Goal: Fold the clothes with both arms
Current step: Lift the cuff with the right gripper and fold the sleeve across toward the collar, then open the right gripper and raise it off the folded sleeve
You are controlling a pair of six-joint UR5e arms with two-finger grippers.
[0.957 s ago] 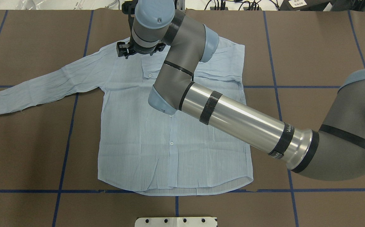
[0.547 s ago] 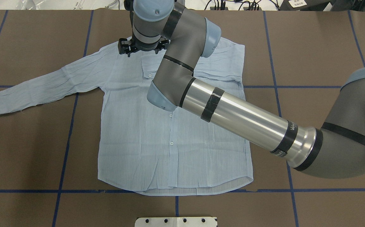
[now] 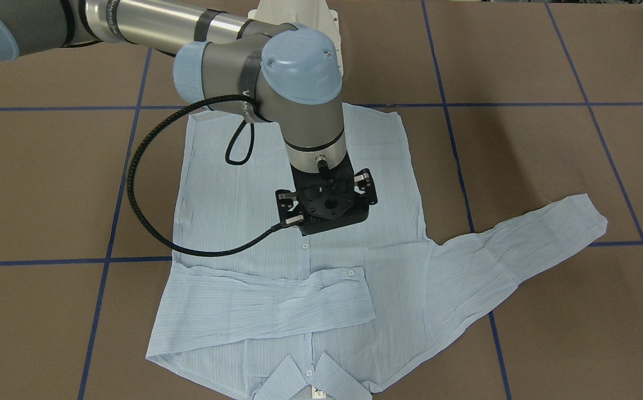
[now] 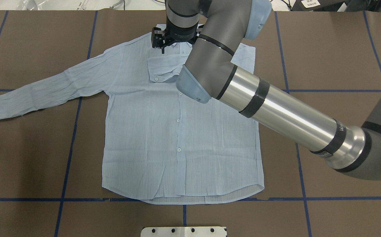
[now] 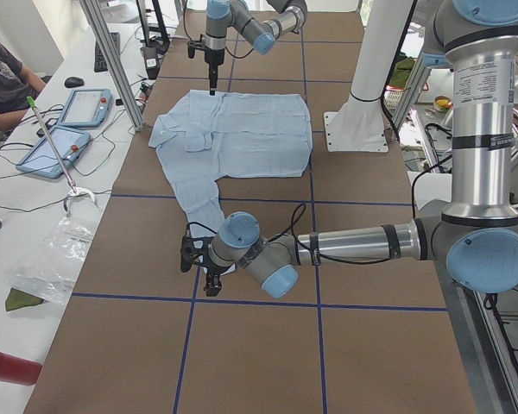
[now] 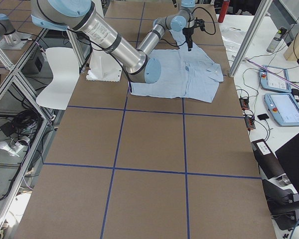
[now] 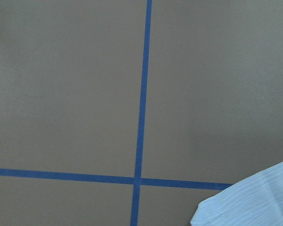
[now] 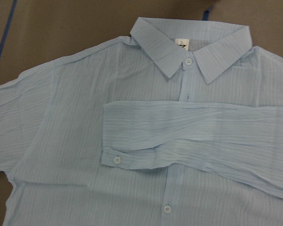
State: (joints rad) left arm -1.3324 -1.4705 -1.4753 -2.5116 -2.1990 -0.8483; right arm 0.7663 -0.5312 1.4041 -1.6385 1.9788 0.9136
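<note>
Although the folded sleeve (image 4: 164,65) is already laid across the shirt (image 4: 177,148), the outstretched sleeve (image 4: 45,89) at frame left is yet to be folded, and both the right pincer (image 3: 325,206) and the left pincer (image 5: 197,263) are open

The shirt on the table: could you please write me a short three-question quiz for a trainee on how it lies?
1. True or false: both sleeves of the shirt are folded across its chest.
2. Which arm reaches over the shirt? A) the left arm B) the right arm C) neither
3. Fill in: inside the collar shows a small white ____.

Key:
1. False. The folded sleeve lies across the chest, and the other sleeve is spread out on the table.
2. B.
3. label.
</note>
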